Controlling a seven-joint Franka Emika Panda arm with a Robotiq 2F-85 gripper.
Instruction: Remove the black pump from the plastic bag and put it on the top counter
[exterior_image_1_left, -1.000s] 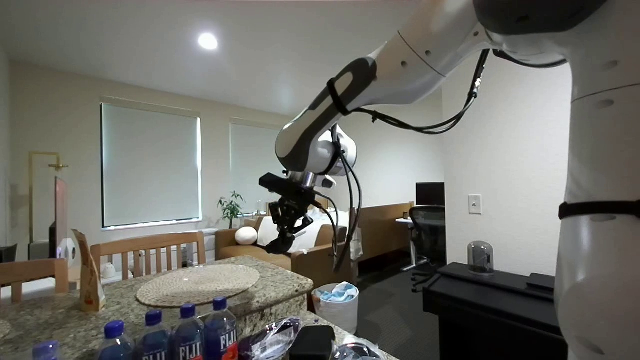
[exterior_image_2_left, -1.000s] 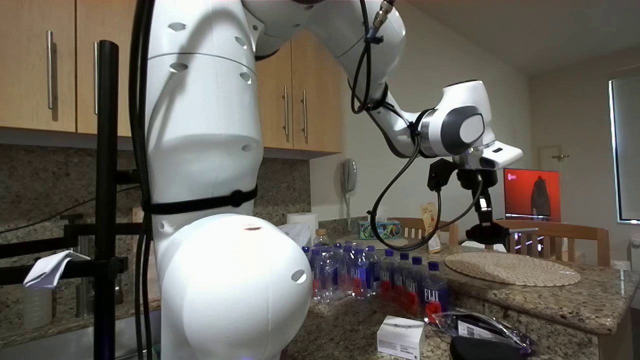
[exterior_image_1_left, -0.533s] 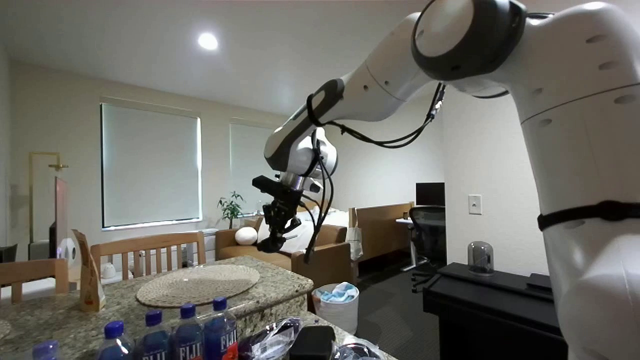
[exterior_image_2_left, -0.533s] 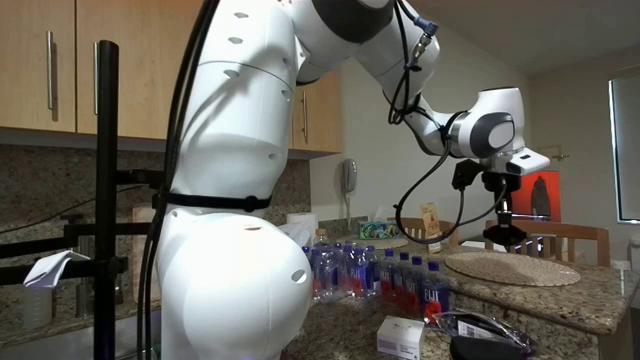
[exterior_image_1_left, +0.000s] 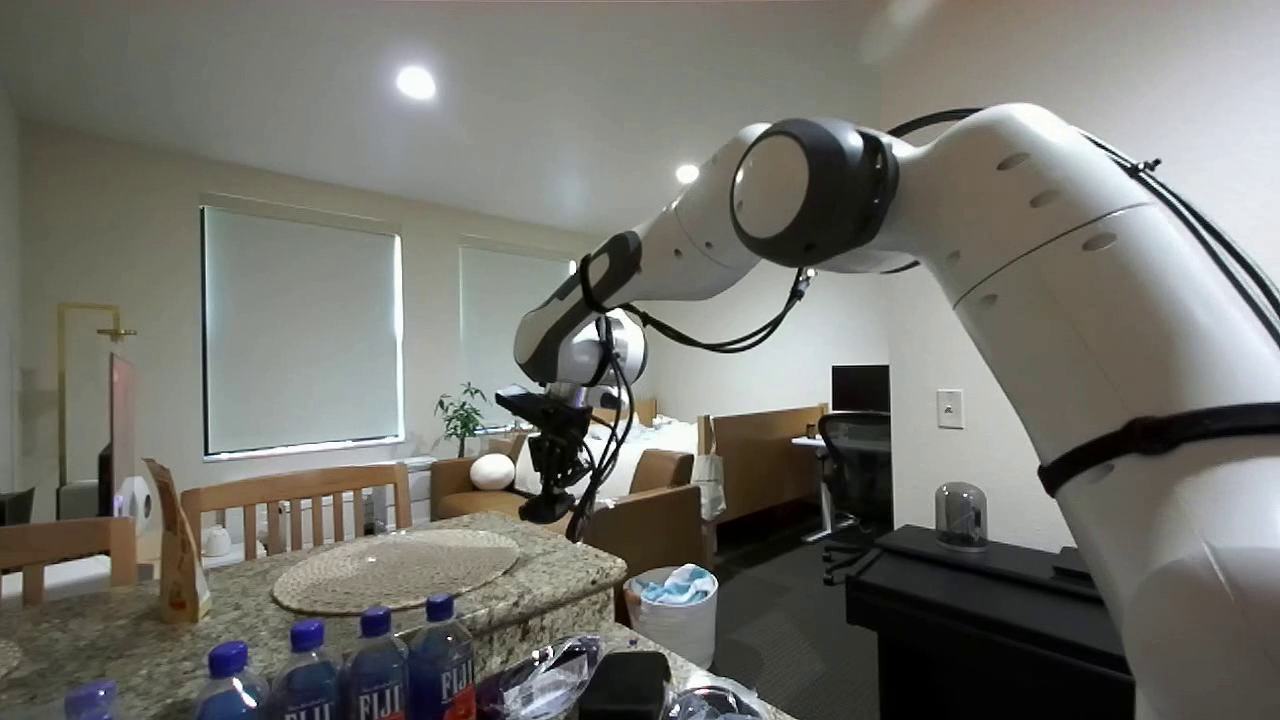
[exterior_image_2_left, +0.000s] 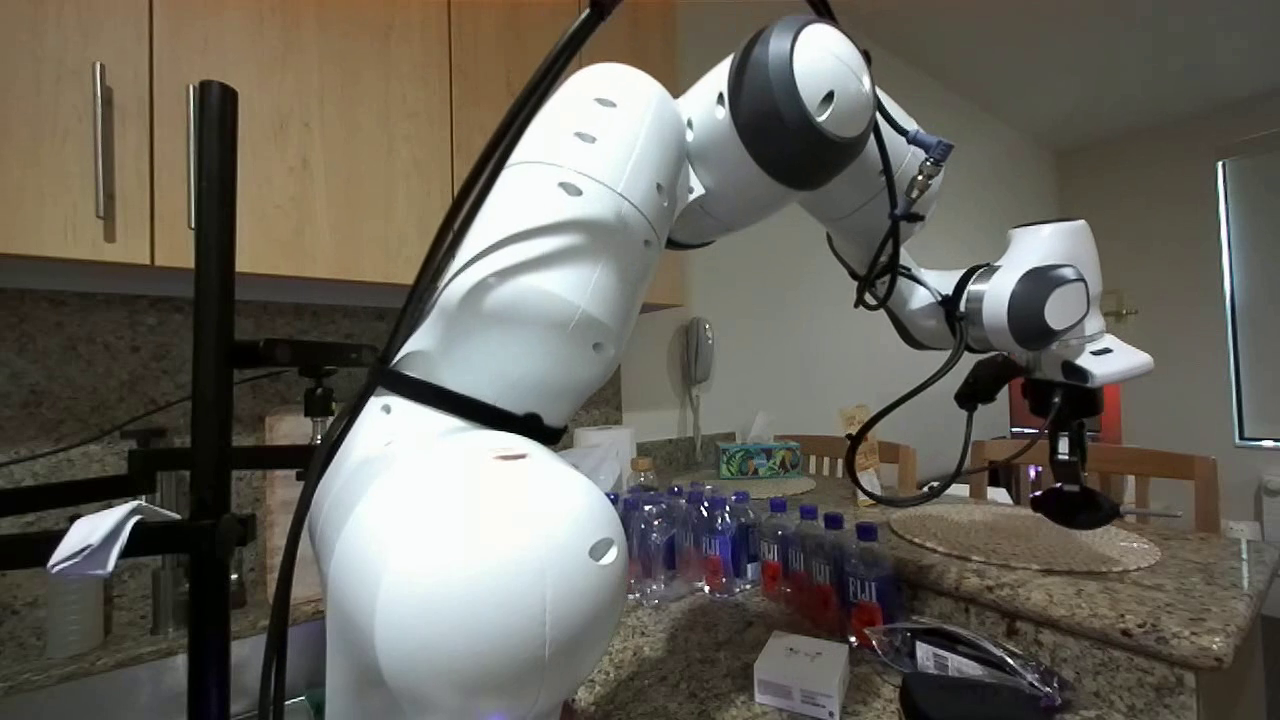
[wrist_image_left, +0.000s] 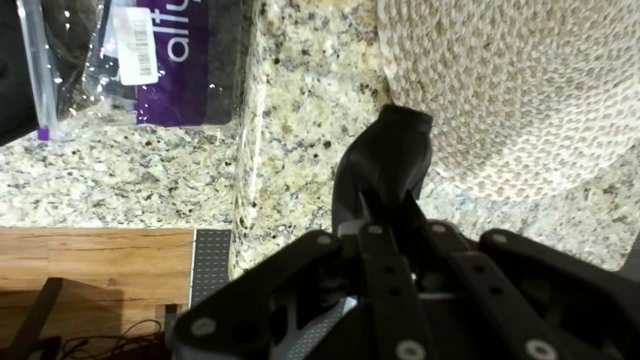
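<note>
A: Identify the surface and the room.

B: The work surface is speckled stone on two levels: the upper desk (wrist_image_left: 305, 115) and, below its rounded edge, the lower desk (wrist_image_left: 125, 185). In the room are wooden cabinets (exterior_image_2_left: 320, 130), two drawn blinds (exterior_image_1_left: 303, 330) and a brown sofa (exterior_image_1_left: 655, 530) beyond the upper desk.

A: List the counts.

B: Upper desk: two woven mats (exterior_image_2_left: 1000, 535), one of them only partly visible. Lower desk: one white carton (exterior_image_2_left: 800, 675), one plastic bag (wrist_image_left: 172, 95) with a purple panel, and one black case (exterior_image_2_left: 965, 698) beside it. In an exterior view, four blue-capped bottles (exterior_image_2_left: 868, 590) stand in a row; the group next to them overlaps too closely to count. Seating: two wooden chairs (exterior_image_1_left: 300, 483).

A: Report the grip and the location of the task item.

B: The pincer (wrist_image_left: 387, 207) is narrow, clamped on one black pump (wrist_image_left: 392, 155). The black pump is outside the plastic bag, over the upper desk. In the wrist view it overlaps a mat's rim; it is held clear of the stone.
</note>
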